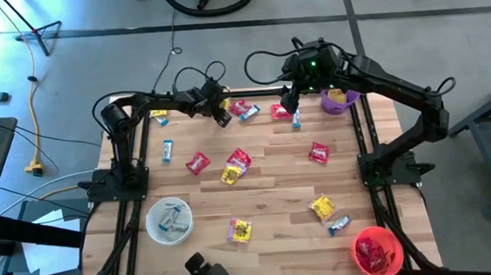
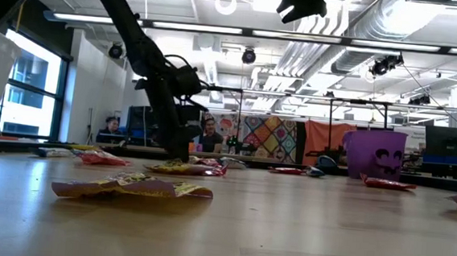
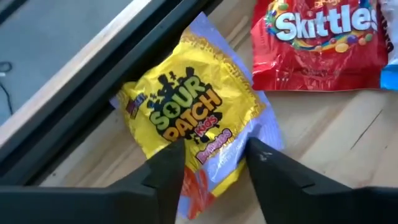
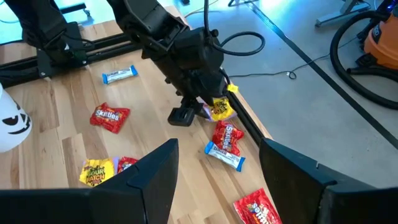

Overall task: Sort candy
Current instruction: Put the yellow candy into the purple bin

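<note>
The left hand (image 3: 211, 165) hangs low over the far edge of the worktop (image 1: 274, 174), its two fingers (image 3: 166, 171) spread apart with a yellow Sour Patch Kids packet (image 3: 186, 118) lying flat between and just ahead of them. Whether the fingertips touch the wrapper cannot be told; the packet rests on the wood against the dark frame rail (image 3: 93, 93). Just beyond the packet lies a red Skittles packet (image 3: 320, 46), with a blue-and-white bar (image 4: 224, 155) beside it.

The right hand (image 4: 217, 177) hovers high above the worktop near the same far edge, fingers partly open and holding nothing. Beside it stands the purple bowl (image 1: 340, 100).

Farther from both hands the rest of the candy is scattered across the wood: red packets (image 1: 198, 162), yellow packets (image 1: 322, 207) and small blue-and-white bars (image 1: 168, 150). Well away, at the near edge, a white bowl (image 1: 169, 221) holds a blue-and-white piece, and a red bowl (image 1: 377, 251) holds red sweets.

In the low view, two people (image 2: 208, 135) sit in the room behind.
</note>
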